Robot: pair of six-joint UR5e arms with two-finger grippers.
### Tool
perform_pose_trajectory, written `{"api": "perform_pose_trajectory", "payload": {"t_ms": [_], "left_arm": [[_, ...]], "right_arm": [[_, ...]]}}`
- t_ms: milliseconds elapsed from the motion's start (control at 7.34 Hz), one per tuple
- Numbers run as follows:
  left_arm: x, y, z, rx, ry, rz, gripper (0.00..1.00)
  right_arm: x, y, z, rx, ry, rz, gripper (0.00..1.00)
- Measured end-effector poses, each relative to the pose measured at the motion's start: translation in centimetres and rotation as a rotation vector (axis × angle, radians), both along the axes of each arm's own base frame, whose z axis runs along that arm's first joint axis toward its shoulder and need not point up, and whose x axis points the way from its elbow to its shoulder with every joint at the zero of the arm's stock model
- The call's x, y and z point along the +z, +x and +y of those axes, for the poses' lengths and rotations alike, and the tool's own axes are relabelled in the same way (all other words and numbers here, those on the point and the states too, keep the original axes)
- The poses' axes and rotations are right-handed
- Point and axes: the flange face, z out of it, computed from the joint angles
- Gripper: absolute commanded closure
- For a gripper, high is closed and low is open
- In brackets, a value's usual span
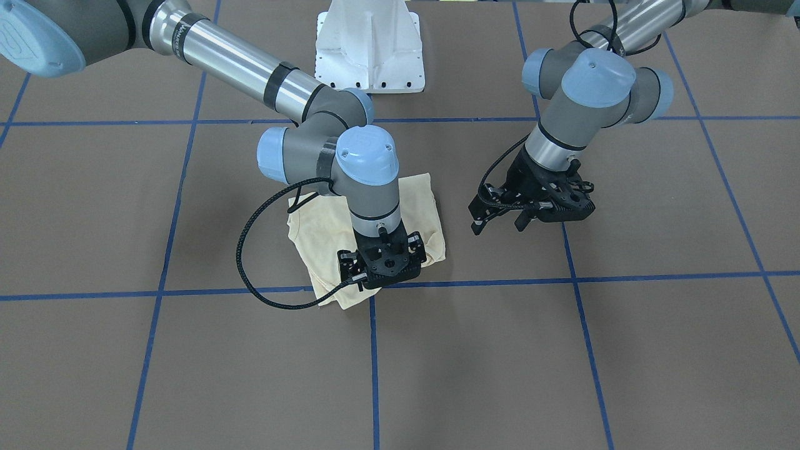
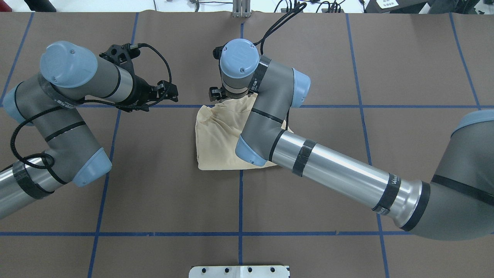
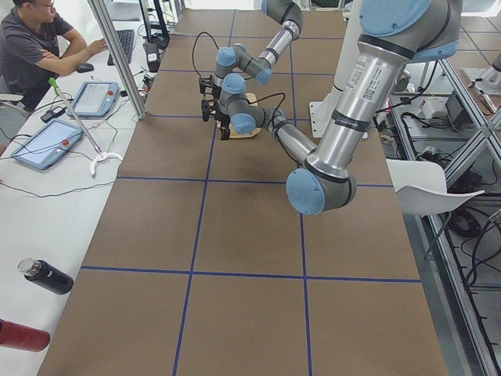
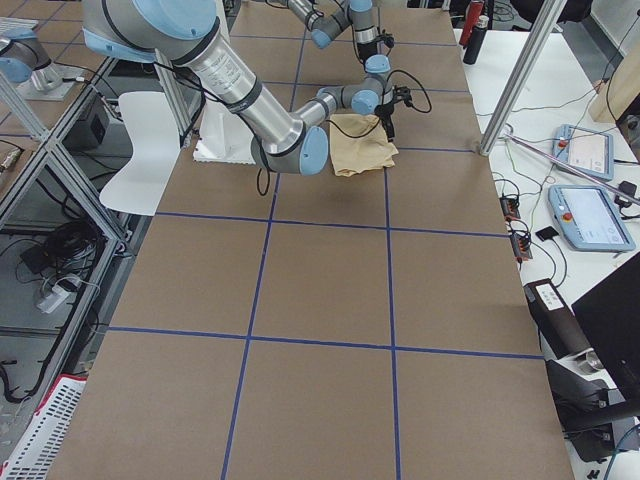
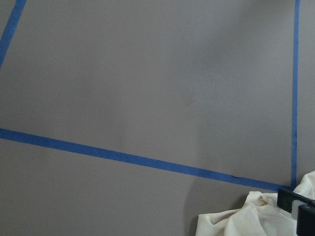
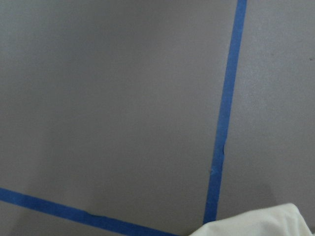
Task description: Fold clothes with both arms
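The clothes are one pale cream-yellow shirt (image 1: 312, 231) lying in a crumpled, folded bundle (image 2: 220, 139) on the brown table, near where two blue tape lines cross. My right gripper (image 1: 382, 278) points straight down over the bundle's edge farthest from the robot (image 2: 218, 96). Its jaws look spread, and the cloth lies flat under it. My left gripper (image 1: 500, 224) hovers open and tilted beside the shirt (image 2: 171, 92), clear of the cloth, with nothing in it. Each wrist view shows only a corner of the shirt (image 5: 246, 219) (image 6: 266, 223).
Blue tape lines (image 2: 241, 200) grid the brown table. The white pedestal base (image 1: 369, 50) stands at the robot's side. A person (image 3: 31, 47) sits at a side desk with tablets (image 3: 43, 145) and bottles (image 3: 47, 276). A white chair (image 4: 150, 150) stands by the table.
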Motion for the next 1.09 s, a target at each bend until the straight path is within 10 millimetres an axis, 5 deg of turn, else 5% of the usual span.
{"api": "perform_pose_trajectory", "payload": {"t_ms": [272,545,1090], "left_arm": [[0.4,-1.2,-0.5,-0.003,0.008,-0.002,0.00],[2.7,-5.3,-0.5,0.009,0.086,-0.048,0.00],[8.9,-17.3,-1.4,-0.046,0.174,-0.174,0.00]], "right_arm": [[0.4,2.8,-2.5,-0.014,-0.020,0.030,0.01],[2.4,9.1,-6.6,-0.038,-0.086,0.105,0.00],[16.6,31.6,-12.7,-0.113,-0.140,0.108,0.00]]}}
